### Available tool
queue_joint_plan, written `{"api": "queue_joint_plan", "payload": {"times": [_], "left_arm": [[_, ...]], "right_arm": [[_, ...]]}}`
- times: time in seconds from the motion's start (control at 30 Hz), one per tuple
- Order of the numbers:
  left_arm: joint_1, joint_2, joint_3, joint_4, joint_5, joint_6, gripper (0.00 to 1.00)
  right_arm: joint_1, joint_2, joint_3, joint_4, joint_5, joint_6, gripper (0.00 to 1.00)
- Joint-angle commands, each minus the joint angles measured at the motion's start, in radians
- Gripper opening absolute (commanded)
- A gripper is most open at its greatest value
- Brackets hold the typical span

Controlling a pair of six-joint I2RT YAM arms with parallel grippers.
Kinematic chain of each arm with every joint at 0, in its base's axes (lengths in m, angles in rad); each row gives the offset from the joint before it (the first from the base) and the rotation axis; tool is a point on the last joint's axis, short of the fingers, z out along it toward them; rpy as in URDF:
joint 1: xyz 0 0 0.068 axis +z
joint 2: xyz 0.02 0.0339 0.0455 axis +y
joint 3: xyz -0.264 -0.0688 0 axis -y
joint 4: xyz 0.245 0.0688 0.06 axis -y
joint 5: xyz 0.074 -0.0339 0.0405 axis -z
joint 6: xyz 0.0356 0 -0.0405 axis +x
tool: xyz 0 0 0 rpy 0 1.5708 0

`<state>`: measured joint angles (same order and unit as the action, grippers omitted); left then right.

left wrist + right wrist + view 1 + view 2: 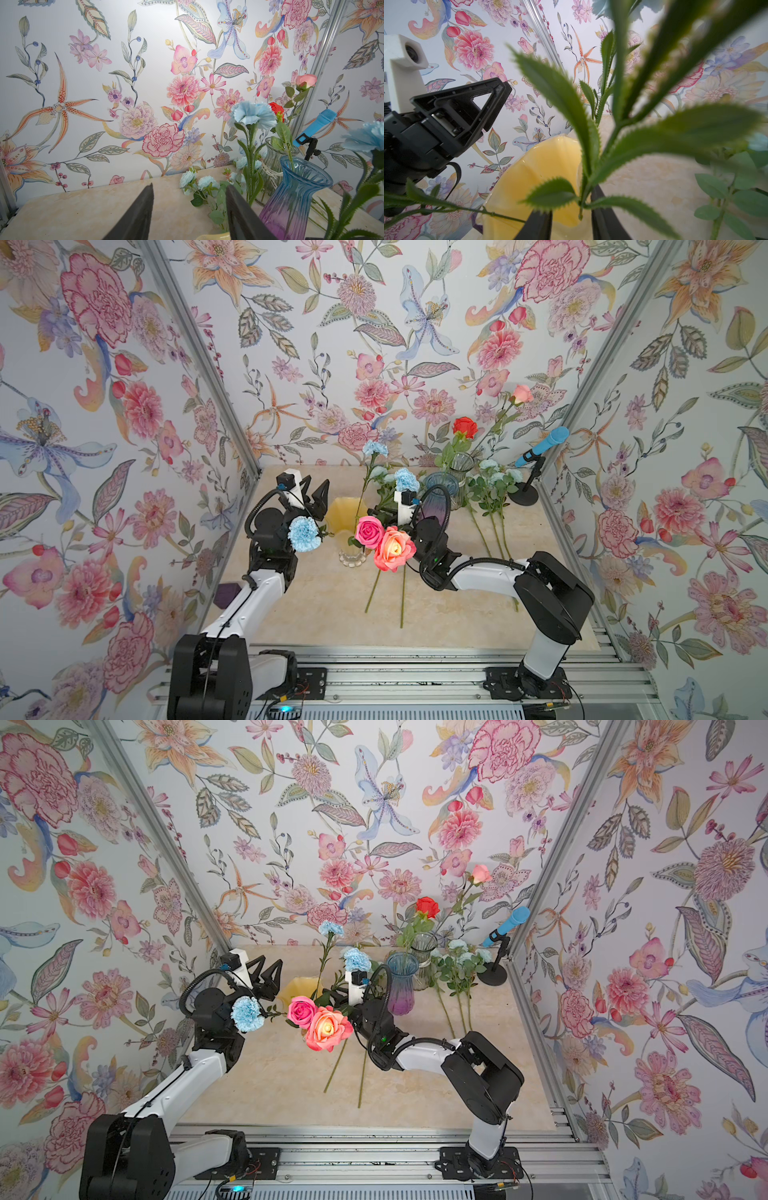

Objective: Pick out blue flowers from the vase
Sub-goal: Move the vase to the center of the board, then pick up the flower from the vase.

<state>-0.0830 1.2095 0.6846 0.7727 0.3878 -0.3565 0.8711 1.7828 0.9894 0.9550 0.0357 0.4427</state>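
The blue vase [295, 197] is glossy ribbed glass; the fingers [139, 216] are matt black plastic.

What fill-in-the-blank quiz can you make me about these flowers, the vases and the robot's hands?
1. The vase holding the pink rose is ___ in colour.
2. The microphone on the black stand is ___.
3. The pale aqua sprays lie on the ___.
4. The left hand holds ___.
Missing words: yellow, blue, table, nothing.
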Motion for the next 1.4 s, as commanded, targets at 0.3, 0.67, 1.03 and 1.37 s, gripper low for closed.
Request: {"api": "queue_joint_plan", "payload": {"times": [0.3,0.67,1.03,1.37], "left_arm": [[0.008,-0.042,-0.022,0.033,0.001,-0.008,0.57],[0.008,-0.081,0.005,-0.014,0.061,0.01,0.59],[0.008,0.011,0.266,-0.274,0.335,0.142,0.61],[0.009,0.101,0.502,-0.278,0.484,0.097,0.61]], "right_arm": [[0.005,-0.035,0.062,-0.085,0.003,-0.01,0.12],[-0.021,-0.123,0.213,-0.373,-0.053,-0.056,0.01],[-0.122,-0.096,0.606,-0.829,-0.265,-0.147,0.01],[-0.179,0.072,1.095,-1.178,-0.446,-0.215,0.03]]}}
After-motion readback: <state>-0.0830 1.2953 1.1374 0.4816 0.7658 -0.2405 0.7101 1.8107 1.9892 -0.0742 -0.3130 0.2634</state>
